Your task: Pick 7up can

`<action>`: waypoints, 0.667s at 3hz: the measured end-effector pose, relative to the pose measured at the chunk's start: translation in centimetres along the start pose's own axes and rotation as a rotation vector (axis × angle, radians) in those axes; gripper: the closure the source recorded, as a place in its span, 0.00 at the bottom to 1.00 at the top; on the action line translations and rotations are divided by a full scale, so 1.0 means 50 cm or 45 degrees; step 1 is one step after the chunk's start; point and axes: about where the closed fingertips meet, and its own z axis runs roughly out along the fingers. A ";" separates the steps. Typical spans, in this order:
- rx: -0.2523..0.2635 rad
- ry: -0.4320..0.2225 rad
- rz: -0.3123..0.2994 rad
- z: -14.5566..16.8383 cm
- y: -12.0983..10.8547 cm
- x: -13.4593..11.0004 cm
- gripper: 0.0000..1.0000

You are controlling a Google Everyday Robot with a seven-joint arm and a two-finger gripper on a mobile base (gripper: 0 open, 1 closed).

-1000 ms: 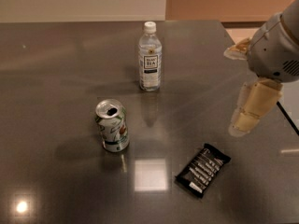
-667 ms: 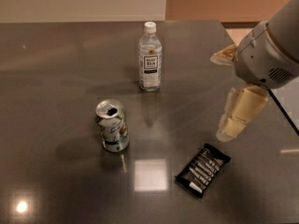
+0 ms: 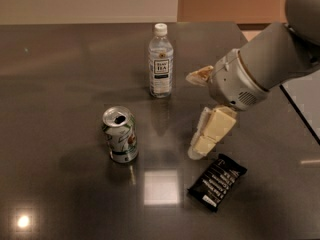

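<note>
The can (image 3: pixel 120 135) stands upright on the bench (image 3: pixel 60 84), left of centre. The hand (image 3: pixel 194 115) hangs open and empty to its right, apart from it, between the bottle (image 3: pixel 160 61) and the packet (image 3: pixel 217 182).

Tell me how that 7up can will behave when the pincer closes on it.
The 7up can stands upright with its top opened, so it is probably light and could tip if nudged high. Its thin wall may dent. The table looks glossy, so it might slide. The pincer hangs open beside it, not touching.

Lab-type rm: dark table (image 3: pixel 60 84), robot gripper (image 3: pixel 193 115) above.
</note>
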 end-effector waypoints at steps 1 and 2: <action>-0.030 -0.102 0.005 0.059 -0.004 -0.041 0.00; -0.062 -0.198 -0.013 0.104 0.004 -0.090 0.00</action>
